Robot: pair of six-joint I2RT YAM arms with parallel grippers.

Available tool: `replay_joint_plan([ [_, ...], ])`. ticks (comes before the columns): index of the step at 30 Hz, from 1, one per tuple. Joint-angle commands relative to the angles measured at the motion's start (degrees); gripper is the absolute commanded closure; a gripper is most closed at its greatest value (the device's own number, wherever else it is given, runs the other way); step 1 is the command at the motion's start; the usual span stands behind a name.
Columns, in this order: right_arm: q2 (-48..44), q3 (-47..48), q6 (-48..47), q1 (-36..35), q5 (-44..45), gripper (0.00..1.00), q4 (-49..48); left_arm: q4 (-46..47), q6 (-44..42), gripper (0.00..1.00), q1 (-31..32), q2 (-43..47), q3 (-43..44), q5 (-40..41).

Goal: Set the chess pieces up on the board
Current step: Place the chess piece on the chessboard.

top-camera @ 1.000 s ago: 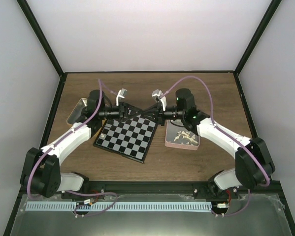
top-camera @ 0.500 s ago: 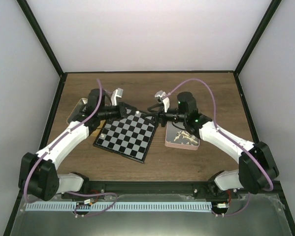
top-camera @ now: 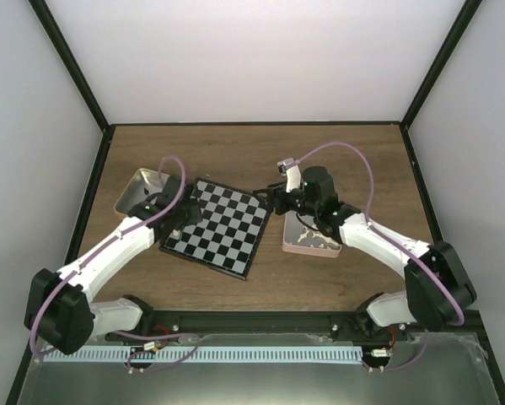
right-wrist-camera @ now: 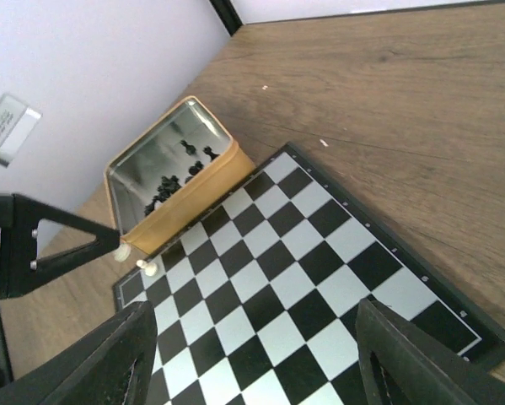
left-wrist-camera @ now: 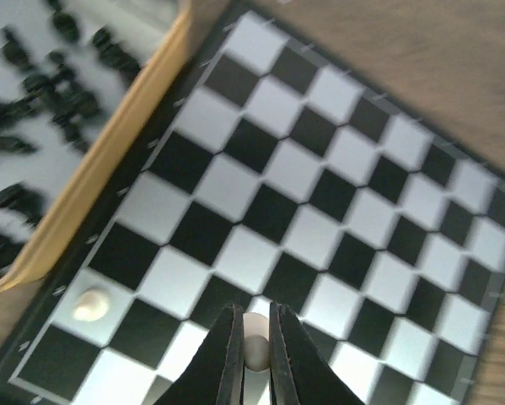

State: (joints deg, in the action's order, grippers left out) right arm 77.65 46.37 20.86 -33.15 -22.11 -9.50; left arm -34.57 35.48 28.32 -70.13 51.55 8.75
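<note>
From above, the left gripper (top-camera: pixel 176 226) is low over the flat black-and-grey chequered board (top-camera: pixel 227 232); its wrist view shows jaws clenched on a tiny cream-white chess piece (left-wrist-camera: pixel 255 350), probably to stand it near the other cream figure (left-wrist-camera: pixel 90 305) on an edge square next to the corner; the right wrist view shows the right gripper (right-wrist-camera: pixel 256 308) released and empty above the board.

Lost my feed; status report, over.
Left jaws shut on white piece, above board. Right jaws open, empty. Another piece stands near its corner. Nothing blocking.

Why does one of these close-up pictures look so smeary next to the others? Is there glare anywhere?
Left wrist view: blurred throughout, the black pieces in the tin mere smudges, the board soft-edged. Right wrist view: crisp, with a pale sheen inside the tin. Top view: sharp, evenly lit.
</note>
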Motion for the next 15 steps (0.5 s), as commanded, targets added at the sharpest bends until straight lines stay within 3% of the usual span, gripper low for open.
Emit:
replay_joint_plan([
  [1,1.9,2.0,1.2,-0.2,3.5,0.34,-0.1,-3.1,5.5,0.96,0.6,-1.1,-4.1,8.7],
  [8,3.4,2.3,1.7,-0.2,4.0,0.34,0.5,6.1,5.0,0.96,0.6,-1.2,-13.6,5.9],
  [15,4.6,3.2,1.9,-0.2,3.3,0.35,1.3,9.8,4.8,0.96,0.7,-4.7,-14.4,8.1],
])
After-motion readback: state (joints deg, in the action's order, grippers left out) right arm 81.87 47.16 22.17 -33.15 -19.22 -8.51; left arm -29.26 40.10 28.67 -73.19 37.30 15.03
